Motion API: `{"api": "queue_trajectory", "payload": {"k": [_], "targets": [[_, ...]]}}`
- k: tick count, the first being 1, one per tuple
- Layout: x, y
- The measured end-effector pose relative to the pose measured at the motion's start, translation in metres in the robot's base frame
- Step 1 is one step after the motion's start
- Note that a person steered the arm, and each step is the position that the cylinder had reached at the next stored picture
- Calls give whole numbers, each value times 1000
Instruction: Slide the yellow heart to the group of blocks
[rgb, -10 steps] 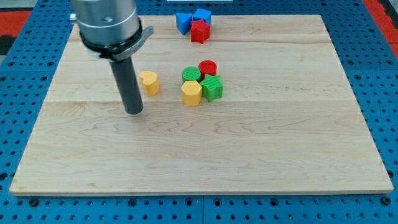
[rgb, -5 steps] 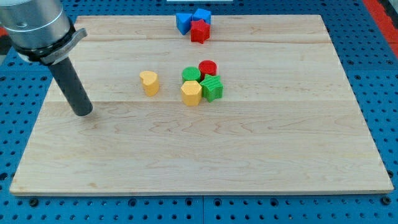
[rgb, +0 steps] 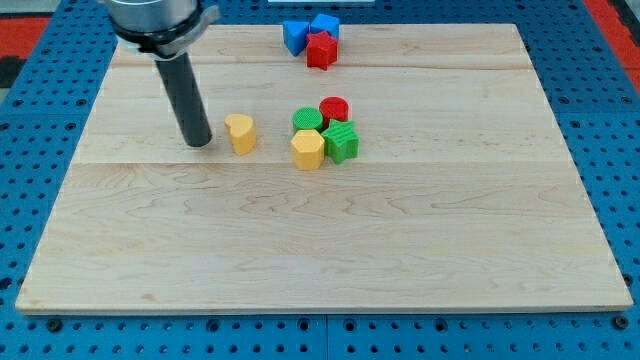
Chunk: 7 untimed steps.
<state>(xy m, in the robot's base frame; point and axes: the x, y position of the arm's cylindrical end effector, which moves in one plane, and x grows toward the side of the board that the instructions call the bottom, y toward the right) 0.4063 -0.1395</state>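
Observation:
The yellow heart (rgb: 240, 132) stands on the wooden board, left of centre. My tip (rgb: 198, 142) rests on the board just to the heart's left, a small gap away, not touching it. To the heart's right is a group of blocks: a yellow hexagon (rgb: 307, 150), a green star (rgb: 342, 141), a green cylinder (rgb: 307, 121) and a red cylinder (rgb: 334, 108). The heart is apart from this group.
At the view's top edge of the board sits a second cluster: two blue blocks (rgb: 294, 35) (rgb: 324, 25) and a red star-like block (rgb: 321, 50). The board (rgb: 400, 230) lies on a blue pegboard surface.
My tip swung out to the far left of the board, then came back right and toward the board's far edge. It now sits close to the heart's left side. No block has moved.

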Motion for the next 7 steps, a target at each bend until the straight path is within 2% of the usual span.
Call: {"api": "queue_trajectory", "payload": {"k": [2,7], "targets": [[-1,42],[-1,73]]}}
